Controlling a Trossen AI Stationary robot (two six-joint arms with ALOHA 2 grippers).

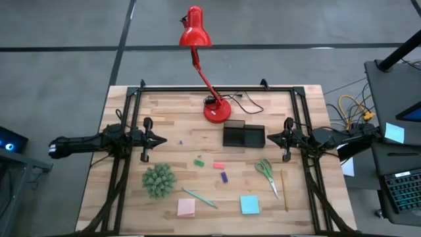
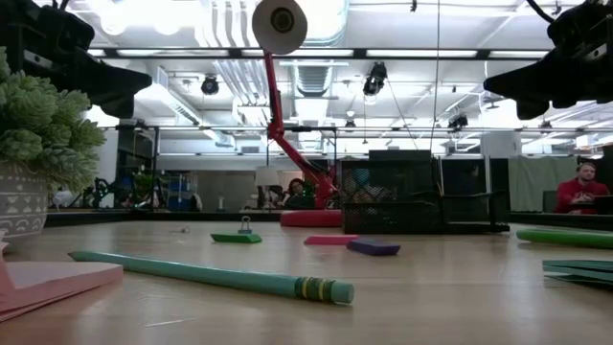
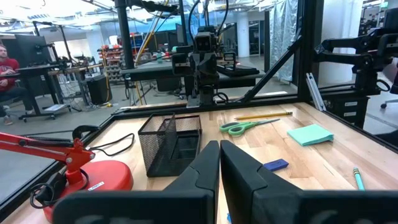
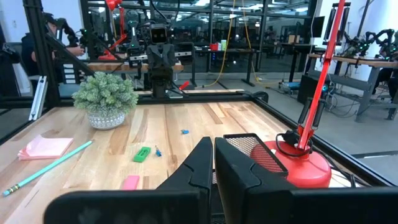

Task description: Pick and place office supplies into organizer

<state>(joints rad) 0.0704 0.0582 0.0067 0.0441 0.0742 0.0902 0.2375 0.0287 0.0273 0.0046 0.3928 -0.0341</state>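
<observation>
The black mesh organizer stands right of the table's middle. On the wood in front of it lie green-handled scissors, a pencil, a teal pencil, a pink pad, a light-blue pad, and small green, red-pink and purple pieces. My left gripper hovers shut at the table's left side, pointing level toward the organizer. My right gripper hovers shut just right of the organizer, pointing level toward the left. Neither holds anything.
A red desk lamp stands on its round base at the far middle, its cable beside it. A fuzzy green potted plant sits near the front left. A black frame runs along the table's edges. People sit in the room beyond.
</observation>
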